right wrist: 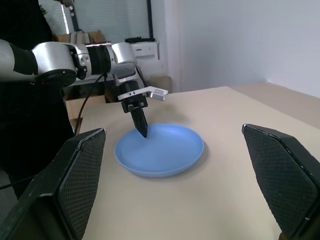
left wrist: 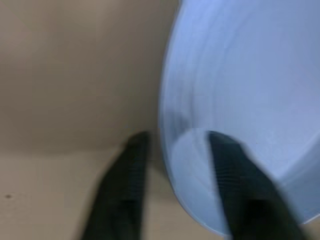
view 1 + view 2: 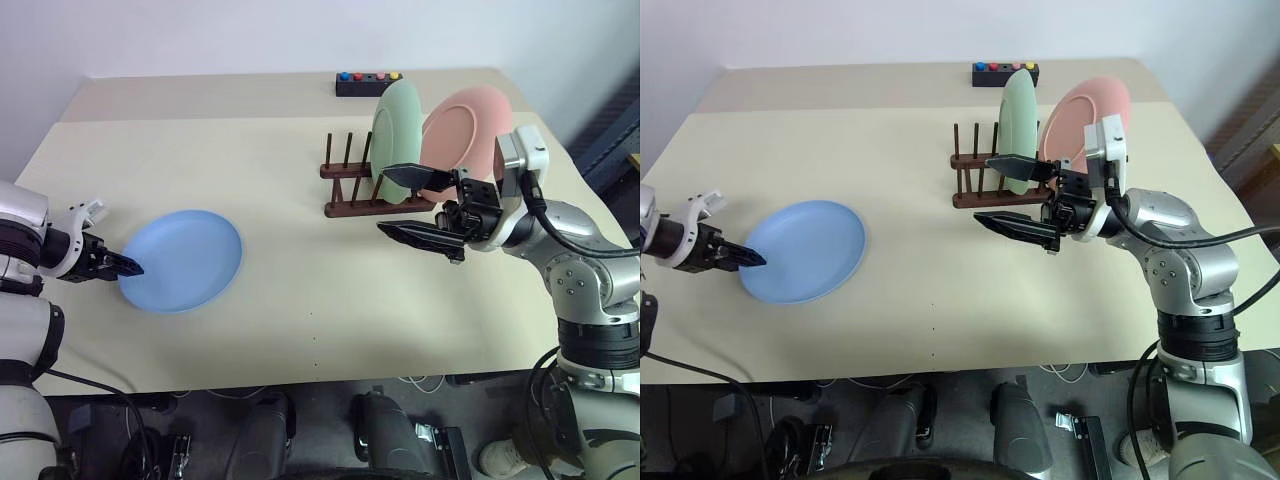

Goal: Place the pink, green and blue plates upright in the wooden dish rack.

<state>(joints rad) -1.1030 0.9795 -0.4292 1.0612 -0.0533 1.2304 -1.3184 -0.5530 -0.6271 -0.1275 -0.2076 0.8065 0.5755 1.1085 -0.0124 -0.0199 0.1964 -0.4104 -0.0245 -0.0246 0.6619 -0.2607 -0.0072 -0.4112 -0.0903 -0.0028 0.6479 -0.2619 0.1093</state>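
Observation:
The blue plate (image 3: 185, 260) lies flat on the table at the left. My left gripper (image 3: 130, 266) points down at its near-left rim and is closing on that rim, one finger (image 2: 132, 165) outside and the other inside the dish. The green plate (image 3: 398, 135) and the pink plate (image 3: 465, 125) stand upright in the wooden dish rack (image 3: 345, 180) at the back right. My right gripper (image 3: 383, 200) hovers just in front of the rack, pointing left. It is open wide and holds nothing.
A small black box with coloured buttons (image 3: 368, 82) sits at the table's far edge behind the rack. Several free pegs stand on the rack's left side. Bare beige tabletop (image 3: 300, 290) stretches between the blue plate and the rack.

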